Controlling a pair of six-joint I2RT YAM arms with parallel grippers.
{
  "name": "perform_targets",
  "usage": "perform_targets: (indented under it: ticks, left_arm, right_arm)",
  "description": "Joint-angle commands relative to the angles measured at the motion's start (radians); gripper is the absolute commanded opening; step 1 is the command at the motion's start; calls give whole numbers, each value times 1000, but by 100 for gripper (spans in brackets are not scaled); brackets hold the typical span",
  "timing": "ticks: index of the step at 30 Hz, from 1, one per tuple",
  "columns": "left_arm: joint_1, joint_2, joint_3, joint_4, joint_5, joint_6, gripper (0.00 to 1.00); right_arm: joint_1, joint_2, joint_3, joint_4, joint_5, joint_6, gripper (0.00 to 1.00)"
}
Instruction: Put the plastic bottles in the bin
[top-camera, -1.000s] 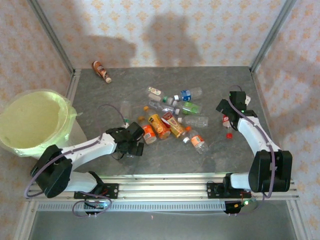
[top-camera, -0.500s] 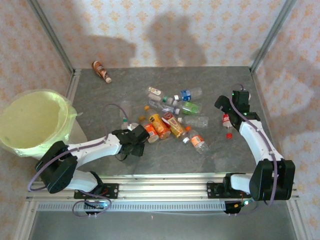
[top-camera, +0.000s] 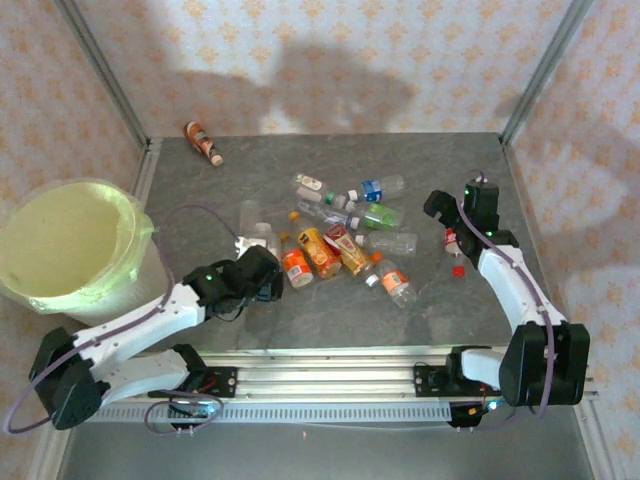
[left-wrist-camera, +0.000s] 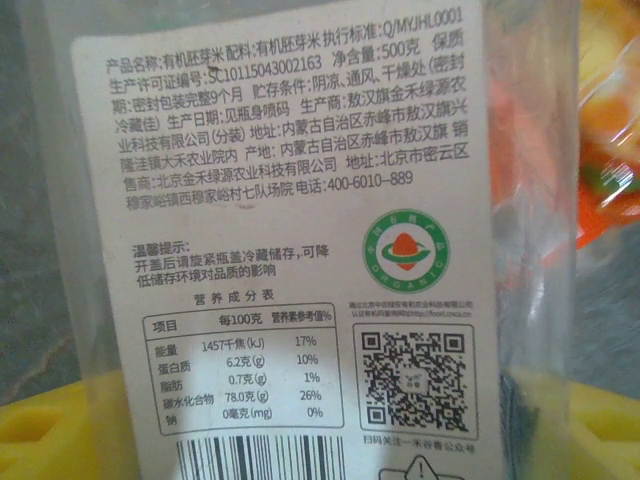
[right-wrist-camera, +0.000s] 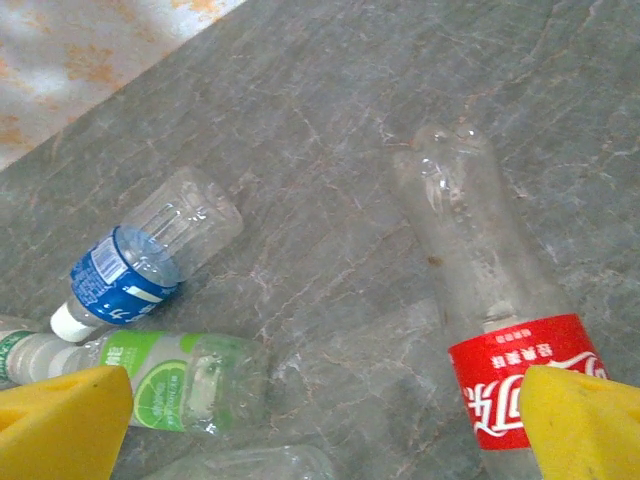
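Observation:
Several plastic bottles (top-camera: 335, 240) lie loose in the middle of the table. My left gripper (top-camera: 261, 264) is at the left edge of that pile, shut on a clear bottle with a white printed label (left-wrist-camera: 290, 200); the yellow fingertips (left-wrist-camera: 40, 435) show at either side of it. The pale yellow-green bin (top-camera: 135, 225) stands off the table's left edge. My right gripper (top-camera: 446, 214) hangs open at the right side, its yellow fingers (right-wrist-camera: 60, 420) spread above bare table, with a red-labelled bottle (right-wrist-camera: 505, 380) beside its right finger.
A blue-labelled bottle (right-wrist-camera: 125, 280) and a green-labelled one (right-wrist-camera: 165, 385) lie left of the right gripper. A lone orange bottle (top-camera: 203, 143) rests at the far left corner. A loose red cap (top-camera: 459, 270) lies near the right arm. Metal frame posts stand at the back corners.
The left gripper closed on the white-labelled bottle and rose a little. The right gripper shifted slightly toward the far left, staying open.

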Motion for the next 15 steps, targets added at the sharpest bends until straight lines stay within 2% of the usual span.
perform_targets:
  ticks: [1, 6, 12, 15]
  left_arm:
    - [3, -47, 118, -59, -132, -8, 70]
    - [33, 10, 364, -189, -292, -5, 67]
    - [52, 162, 669, -227, -625, 70, 66]
    - [67, 256, 802, -258, -767, 168, 66]
  right_arm:
    - [-4, -55, -31, 107, -61, -1, 99]
    - [-3, -76, -50, 208, -116, 37, 99]
    - [4, -70, -49, 259, -129, 55, 99]
    - [4, -71, -42, 250, -137, 52, 99]
